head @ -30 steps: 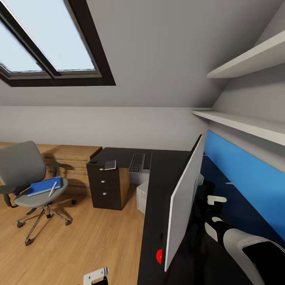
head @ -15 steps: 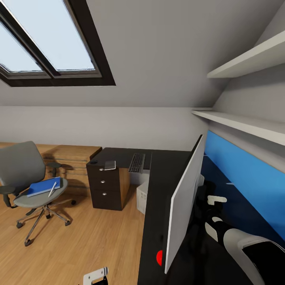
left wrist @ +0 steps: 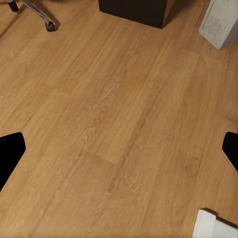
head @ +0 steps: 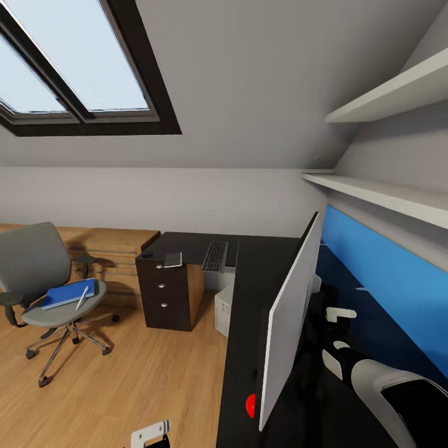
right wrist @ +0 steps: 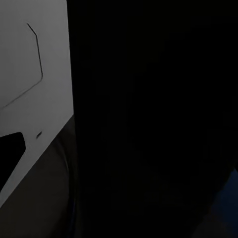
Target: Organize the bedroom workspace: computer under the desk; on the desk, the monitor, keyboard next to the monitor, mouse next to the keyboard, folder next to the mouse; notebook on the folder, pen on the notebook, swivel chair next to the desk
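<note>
The black-topped desk (head: 255, 274) runs from the middle to the right. On it the monitor (head: 291, 311) stands edge-on, its white-grey back towards me. The keyboard (head: 215, 255), the notebook (head: 173, 259) and the mouse (head: 147, 254) lie on the desk's far wing. The computer (head: 223, 309) stands on the floor under the desk. At the left, the swivel chair (head: 31, 261) holds the blue folder (head: 67, 294) with the pen (head: 83, 297) on it. My right arm (head: 386, 386) reaches behind the monitor (right wrist: 29, 74), with the right gripper (right wrist: 119, 158) open. My left gripper (left wrist: 119, 153) hangs open over the floor.
A black three-drawer unit (head: 164, 292) stands under the desk's far end, with a light wooden chest (head: 112, 246) behind the chair. White shelves (head: 379, 193) run along the right wall above the blue back panel (head: 386, 274). Wooden floor (head: 124, 379) lies between chair and desk.
</note>
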